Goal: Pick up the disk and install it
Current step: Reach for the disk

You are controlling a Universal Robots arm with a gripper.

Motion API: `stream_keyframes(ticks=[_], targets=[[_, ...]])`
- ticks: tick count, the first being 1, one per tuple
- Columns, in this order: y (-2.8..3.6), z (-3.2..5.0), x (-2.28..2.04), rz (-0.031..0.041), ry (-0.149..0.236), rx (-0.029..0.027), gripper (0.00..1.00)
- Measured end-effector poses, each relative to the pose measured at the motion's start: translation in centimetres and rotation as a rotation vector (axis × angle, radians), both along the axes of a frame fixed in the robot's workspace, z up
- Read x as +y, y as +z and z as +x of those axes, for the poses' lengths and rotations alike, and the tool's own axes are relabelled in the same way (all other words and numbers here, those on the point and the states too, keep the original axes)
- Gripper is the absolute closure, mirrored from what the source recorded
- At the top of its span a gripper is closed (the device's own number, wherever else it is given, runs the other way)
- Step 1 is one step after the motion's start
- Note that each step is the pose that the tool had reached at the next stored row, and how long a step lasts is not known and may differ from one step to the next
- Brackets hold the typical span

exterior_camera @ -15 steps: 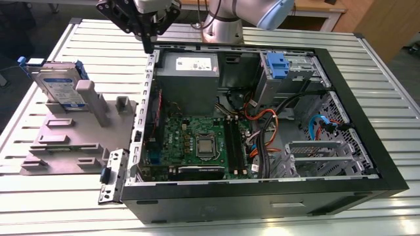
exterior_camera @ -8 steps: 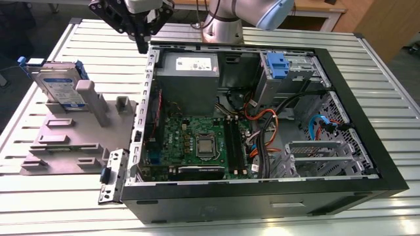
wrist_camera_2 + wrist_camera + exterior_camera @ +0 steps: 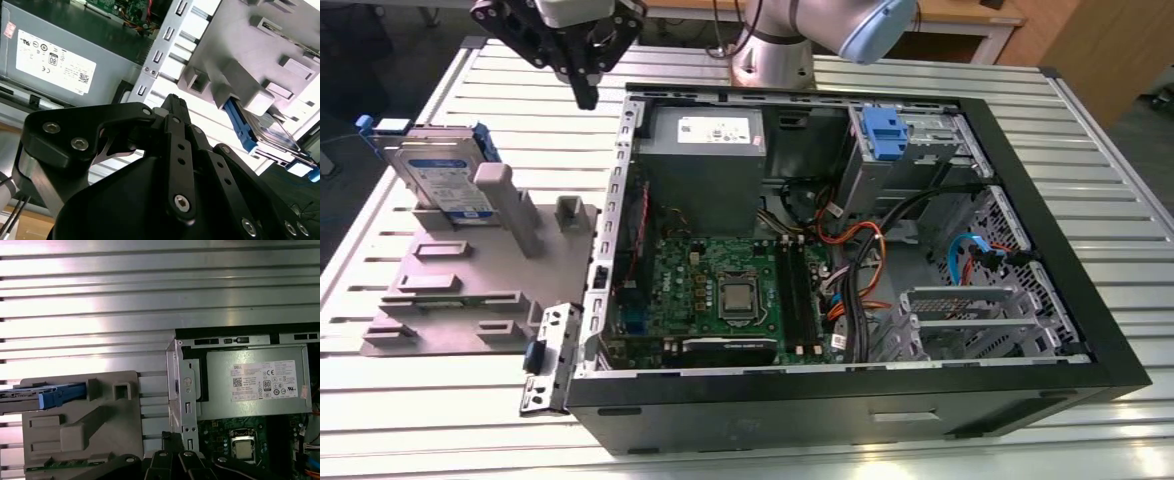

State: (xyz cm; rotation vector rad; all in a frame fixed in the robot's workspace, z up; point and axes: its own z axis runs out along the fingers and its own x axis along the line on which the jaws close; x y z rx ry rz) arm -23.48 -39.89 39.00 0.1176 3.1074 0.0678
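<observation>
Gripper (image 3: 175, 101), closed and empty, hangs above the tabletop (image 3: 1074, 150); the disk (image 3: 444, 178) (upright in its stand (image 3: 454, 290)) looks rigid, dense, fragile: grip its edges.

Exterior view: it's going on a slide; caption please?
Gripper, shut and empty, hangs above the table between the disk standing in its grey holder and the open computer case.

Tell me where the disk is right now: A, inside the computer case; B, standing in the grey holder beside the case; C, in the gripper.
B: the disk stands on edge in the grey holder at the exterior view's left of the computer case, apart from the gripper.
</observation>
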Motion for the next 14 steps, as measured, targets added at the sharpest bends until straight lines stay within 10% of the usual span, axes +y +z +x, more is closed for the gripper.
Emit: stream_keyframes(ticks=[14], targets=[[-0.19, -3.19, 0.00, 0.0000, 0.000, -0.0002, 0.89]])
